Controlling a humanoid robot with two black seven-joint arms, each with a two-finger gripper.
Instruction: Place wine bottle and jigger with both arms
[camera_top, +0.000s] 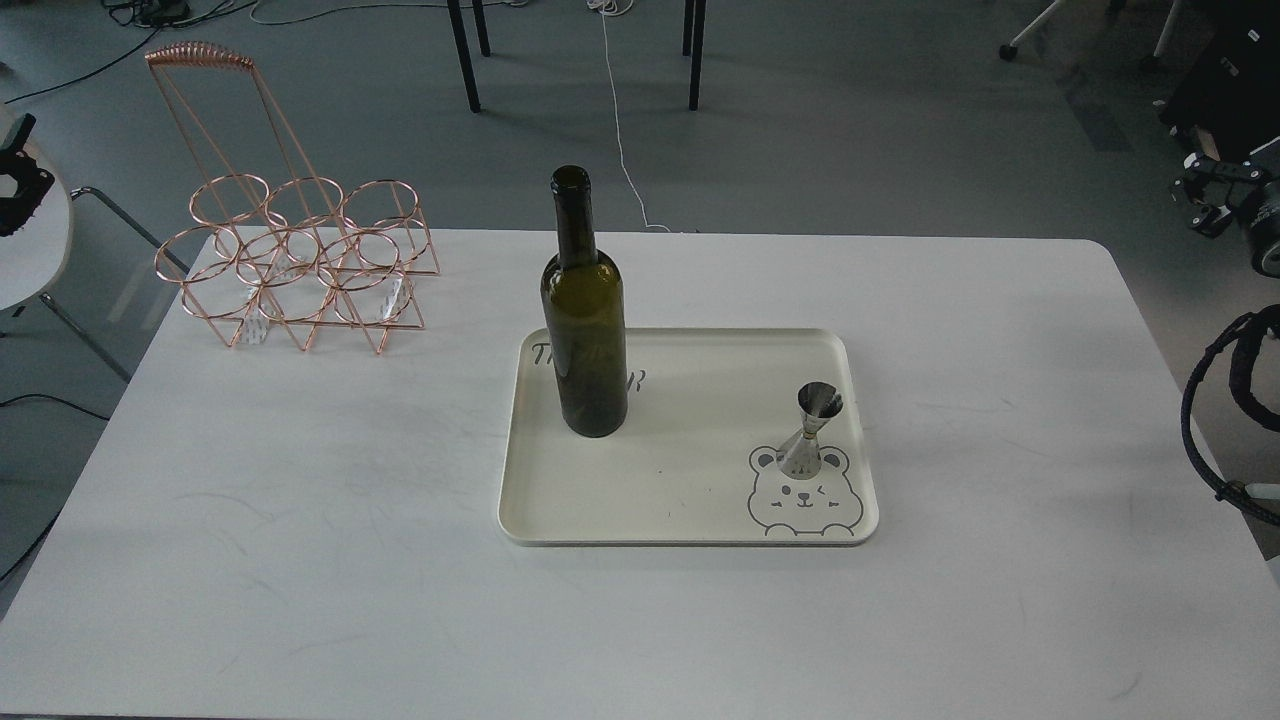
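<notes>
Two things matter here, and both already stand on the cream tray (690, 520) in the middle of the white table (300, 520). Starting at the far left edge, I see a dark clawed shape (20, 185) that may be my left gripper, but it is too small and dark to tell how far the fingers are spread; it holds nothing I can make out. Next comes the copper wire rack (300, 265) at the table's back left corner, well apart from the tray. If the bottle is meant to go into one of its rings, the narrow ring and the tall handle could catch the glass and tip it.

The wine bottle (585, 330) stands upright on the tray's left part, open-mouthed and unlabelled. It is tall and smooth, so I judge a high or off-centre grasp could topple it.

The jigger (812, 428) stands upright near the tray's right edge, on the printed bear. It is small, shiny and waisted; a squeeze off the waist could shoot it away or knock it over.

At the far right, dark hardware (1225, 195) and a cable loop sit off the table; whether that is my right gripper, and its opening, I cannot tell.
</notes>
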